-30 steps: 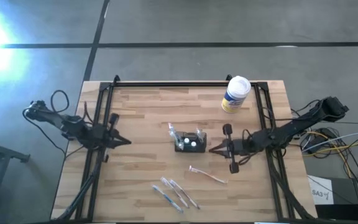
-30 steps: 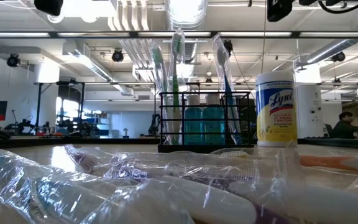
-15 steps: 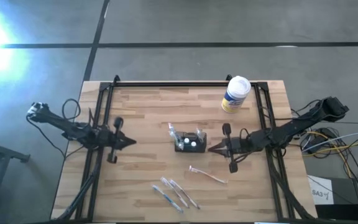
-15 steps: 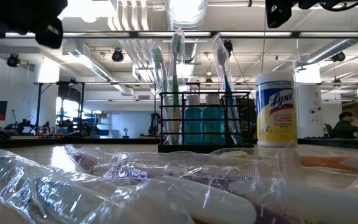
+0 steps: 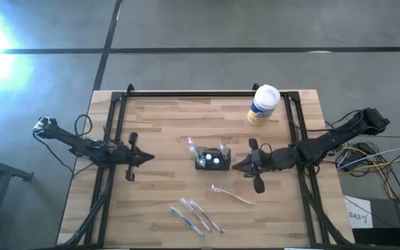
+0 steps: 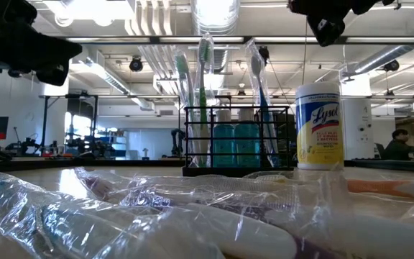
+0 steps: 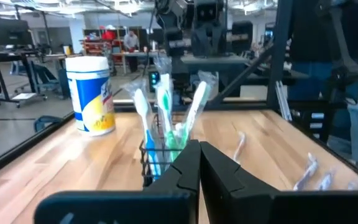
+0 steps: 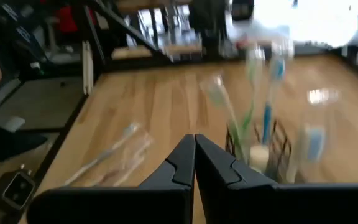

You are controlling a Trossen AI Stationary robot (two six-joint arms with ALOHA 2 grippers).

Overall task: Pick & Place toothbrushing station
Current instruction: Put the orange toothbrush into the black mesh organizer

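Note:
The toothbrushing station (image 5: 212,158) is a small black wire holder at the table's middle, standing on its base with toothbrushes upright in it; it also shows in the low view (image 6: 237,140), the left wrist view (image 7: 166,140) and the right wrist view (image 8: 263,146). My left gripper (image 5: 149,157) is shut and empty, to the holder's left, raised. My right gripper (image 5: 236,166) is shut and empty, close to the holder's right side, above the table.
A white-and-yellow wipes canister (image 5: 263,105) stands at the far right. A loose toothbrush (image 5: 231,195) lies right of centre, and several wrapped toothbrushes (image 5: 196,216) lie near the front edge. A black frame (image 5: 207,94) runs along the far edge and down both sides.
My left gripper has gone toward the table's right, closer to the holder, and has turned about its own axis. My right gripper has stayed about where it was over the table but has also turned. The holder has stayed where it was.

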